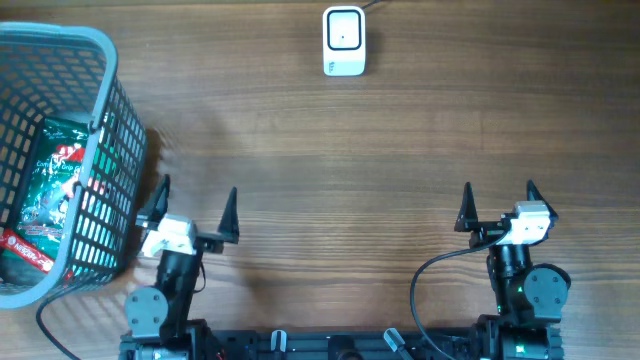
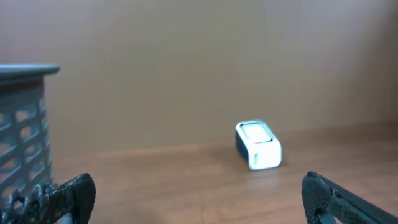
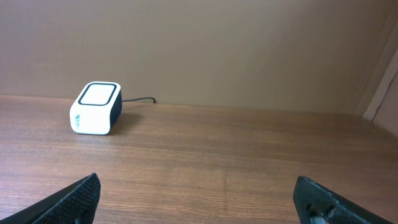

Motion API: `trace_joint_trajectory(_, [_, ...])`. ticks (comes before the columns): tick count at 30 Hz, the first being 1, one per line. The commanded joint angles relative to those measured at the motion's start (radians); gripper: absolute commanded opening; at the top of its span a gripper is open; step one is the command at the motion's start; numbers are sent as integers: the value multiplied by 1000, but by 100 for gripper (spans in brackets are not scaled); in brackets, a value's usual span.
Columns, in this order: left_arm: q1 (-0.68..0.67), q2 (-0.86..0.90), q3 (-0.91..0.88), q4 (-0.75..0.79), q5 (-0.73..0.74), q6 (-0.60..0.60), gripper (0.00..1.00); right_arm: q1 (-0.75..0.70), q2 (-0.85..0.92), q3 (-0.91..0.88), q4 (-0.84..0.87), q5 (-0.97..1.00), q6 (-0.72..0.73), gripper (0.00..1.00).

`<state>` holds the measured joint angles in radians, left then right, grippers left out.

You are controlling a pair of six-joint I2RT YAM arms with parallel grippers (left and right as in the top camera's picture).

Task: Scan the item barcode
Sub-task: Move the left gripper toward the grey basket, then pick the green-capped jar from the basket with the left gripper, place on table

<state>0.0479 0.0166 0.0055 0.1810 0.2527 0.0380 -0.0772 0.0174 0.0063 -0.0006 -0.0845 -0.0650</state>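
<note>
Here, the table [image 1: 400,150] is smooth brown wood with a fine lengthwise grain. At its left end stands one basket [image 1: 108,60] of blue-grey plastic, with a lattice of small rectangular holes and a rounded rim. Two flat packets lie inside it: a glossy green packet [image 1: 50,175] near the right wall and a red packet [image 1: 25,252] lower down, partly hidden by the mesh. One scanner [image 1: 344,40], a small white rounded box with a dark-framed window, sits at the far middle, with a thin dark cable [image 3: 140,99] at its back. There are two grippers. The left gripper [image 1: 197,200], just beside the basket, and the right gripper [image 1: 499,195] each have black pointed jaws, spread wide and empty.
</note>
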Motion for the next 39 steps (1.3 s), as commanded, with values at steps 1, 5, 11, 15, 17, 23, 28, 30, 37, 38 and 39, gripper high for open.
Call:
trace_joint_trajectory(1, [1, 0, 9, -87, 28, -224, 100, 2, -3, -1, 3, 18, 13, 100])
trace_joint_trajectory(5, [1, 35, 82, -191, 52, -315, 100, 2, -3, -1, 3, 18, 13, 100])
trace_joint_trajectory(11, [0, 236, 542, -621, 121, -307, 100, 2, -3, -1, 3, 18, 13, 100])
trace_joint_trajectory(15, [0, 254, 612, -652, 251, -369, 100, 2, -3, -1, 3, 18, 13, 100])
trace_joint_trajectory(17, [0, 275, 653, -770, 132, -459, 100, 2, -3, -1, 3, 18, 13, 100])
trace_joint_trajectory(23, [0, 691, 1157, -1015, -91, -499, 100, 2, -3, -1, 3, 18, 13, 100])
trace_joint_trajectory(28, [1, 989, 1593, -1143, -172, -383, 100, 2, -3, -1, 3, 18, 13, 100])
trace_joint_trajectory(30, [45, 1052, 1628, -1143, -575, -695, 100, 2, -3, -1, 3, 18, 13, 100])
trace_joint_trajectory(37, [451, 1428, 1631, -1207, -404, -842, 100, 2, -3, -1, 3, 18, 13, 100])
trace_joint_trajectory(38, [485, 1483, 1631, -1212, -386, -842, 100, 2, -3, -1, 3, 18, 13, 100])
trace_joint_trajectory(39, [500, 1531, 1631, -1229, -372, -842, 100, 2, -3, -1, 3, 18, 13, 100])
